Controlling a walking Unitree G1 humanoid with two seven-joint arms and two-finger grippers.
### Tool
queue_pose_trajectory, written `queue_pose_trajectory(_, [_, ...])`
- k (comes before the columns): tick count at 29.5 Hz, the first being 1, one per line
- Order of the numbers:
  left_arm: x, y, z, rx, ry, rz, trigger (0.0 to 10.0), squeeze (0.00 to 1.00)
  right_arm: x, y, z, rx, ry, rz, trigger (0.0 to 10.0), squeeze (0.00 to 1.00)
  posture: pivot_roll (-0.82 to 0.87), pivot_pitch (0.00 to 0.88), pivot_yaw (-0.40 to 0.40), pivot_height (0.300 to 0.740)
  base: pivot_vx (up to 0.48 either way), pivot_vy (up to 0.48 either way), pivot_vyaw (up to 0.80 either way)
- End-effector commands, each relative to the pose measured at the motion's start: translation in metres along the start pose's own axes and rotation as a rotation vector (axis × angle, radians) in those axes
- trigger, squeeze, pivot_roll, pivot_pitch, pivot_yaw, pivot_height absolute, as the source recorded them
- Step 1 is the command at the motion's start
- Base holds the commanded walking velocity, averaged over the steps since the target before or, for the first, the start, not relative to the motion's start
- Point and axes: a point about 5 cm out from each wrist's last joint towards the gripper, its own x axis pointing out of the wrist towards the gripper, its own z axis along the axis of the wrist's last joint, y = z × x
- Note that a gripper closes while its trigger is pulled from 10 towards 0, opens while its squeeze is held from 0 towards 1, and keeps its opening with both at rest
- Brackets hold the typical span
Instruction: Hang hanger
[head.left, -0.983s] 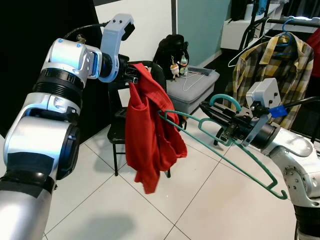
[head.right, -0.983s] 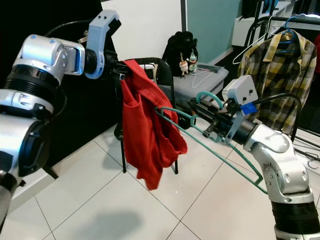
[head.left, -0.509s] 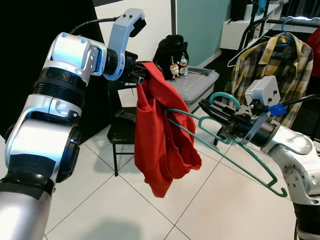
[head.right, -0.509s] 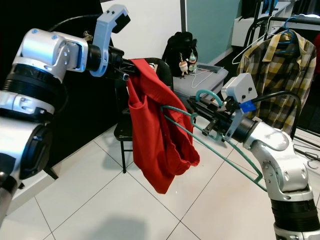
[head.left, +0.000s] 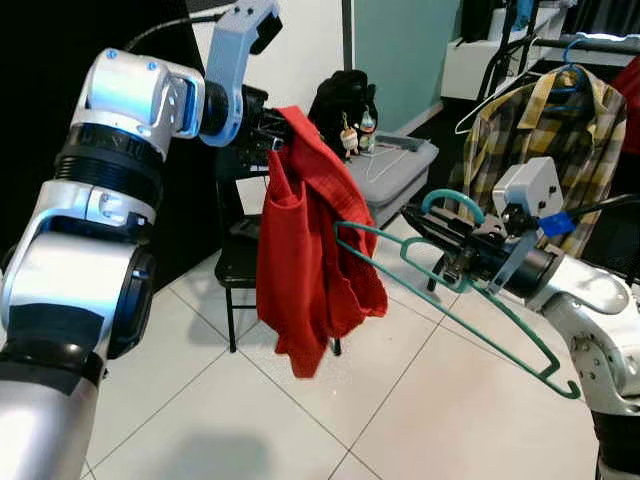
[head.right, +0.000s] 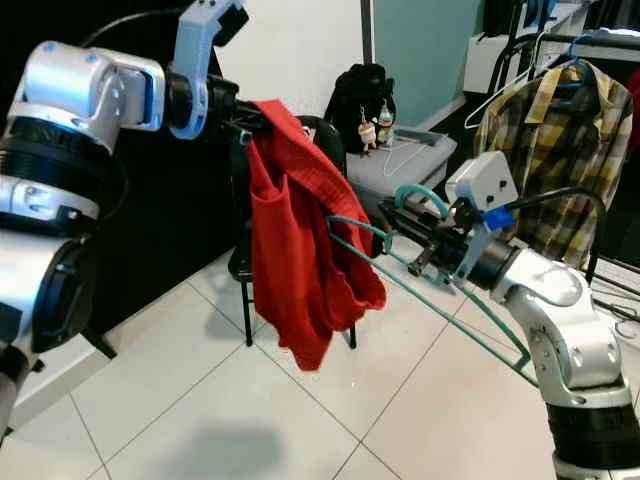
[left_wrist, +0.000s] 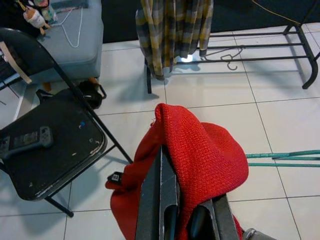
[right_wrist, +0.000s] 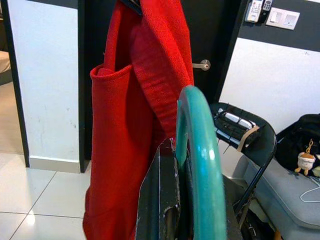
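Observation:
A red garment (head.left: 310, 260) hangs in the air from my left gripper (head.left: 280, 135), which is shut on its top edge. My right gripper (head.left: 425, 222) is shut on the neck of a teal hanger (head.left: 470, 320), just under its hook (head.left: 450, 200). One arm of the hanger reaches left and its tip (head.left: 340, 232) is against or inside the red cloth. In the left wrist view the red garment (left_wrist: 200, 155) drapes over the fingers (left_wrist: 161, 200). The right wrist view has the teal hook (right_wrist: 197, 150) up close with the red garment (right_wrist: 140, 125) behind it.
A black folding chair (head.left: 240, 255) stands behind the garment. A grey storage box (head.left: 385, 175) and a black bag (head.left: 340, 100) sit further back. A plaid shirt (head.left: 545, 140) hangs on a rack (head.left: 600, 45) at the right. White tiled floor (head.left: 400, 400) lies below.
My left arm swung the red garment right and then back left and slightly up. The right gripper and the hanger stayed almost still.

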Motion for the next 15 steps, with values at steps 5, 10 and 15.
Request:
queue_pose_trajectory(5, [-0.007,-0.013,0.015,0.004,-0.051,-0.084,10.0,0.00,0.004,0.004,0.000,-0.008,-0.009,0.020,10.0,0.00,-0.09,0.000,0.101,0.740,0.000,0.000,0.00])
queue_pose_trajectory(10, [0.003,-0.031,0.008,-0.030,-0.012,-0.185,10.0,0.00,0.008,0.003,0.004,-0.012,-0.035,0.023,10.0,0.00,-0.09,0.000,0.101,0.740,0.000,0.000,0.00])
queue_pose_trajectory(15, [0.008,-0.043,0.004,-0.048,0.018,-0.250,10.0,0.00,0.012,0.004,0.010,-0.016,-0.071,0.035,10.0,0.00,-0.09,0.000,0.104,0.740,0.000,0.000,0.00])
